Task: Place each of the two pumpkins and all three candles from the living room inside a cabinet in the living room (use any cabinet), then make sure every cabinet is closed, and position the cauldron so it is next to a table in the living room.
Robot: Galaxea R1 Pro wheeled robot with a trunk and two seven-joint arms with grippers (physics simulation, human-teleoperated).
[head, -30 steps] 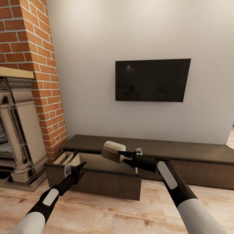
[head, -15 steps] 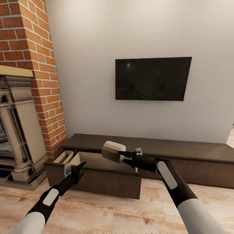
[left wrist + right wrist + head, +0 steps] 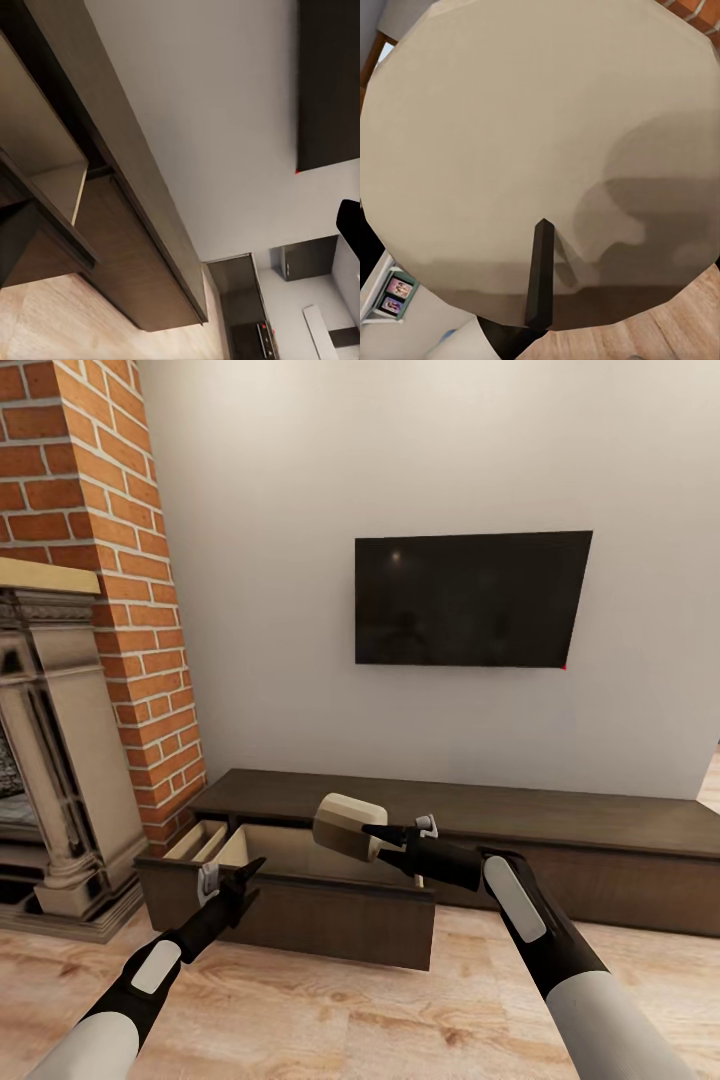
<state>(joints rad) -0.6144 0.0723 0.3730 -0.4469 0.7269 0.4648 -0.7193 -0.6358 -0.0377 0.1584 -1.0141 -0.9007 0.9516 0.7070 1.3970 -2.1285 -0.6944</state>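
The right gripper (image 3: 372, 838) clamps a stubby grey-brown candle (image 3: 345, 827) (tilted); best lowered well inside the low dark-brown cabinet's open pale-wood drawer (image 3: 285, 852) before release.

The left gripper (image 3: 232, 882) hovers empty, fingers apart.

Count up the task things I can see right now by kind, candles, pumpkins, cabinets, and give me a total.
Candles: 1, the candle held in the right gripper above the open drawer.
Pumpkins: 0 in sight.
Cabinets: 1, the long dark cabinet.
Total: 2.
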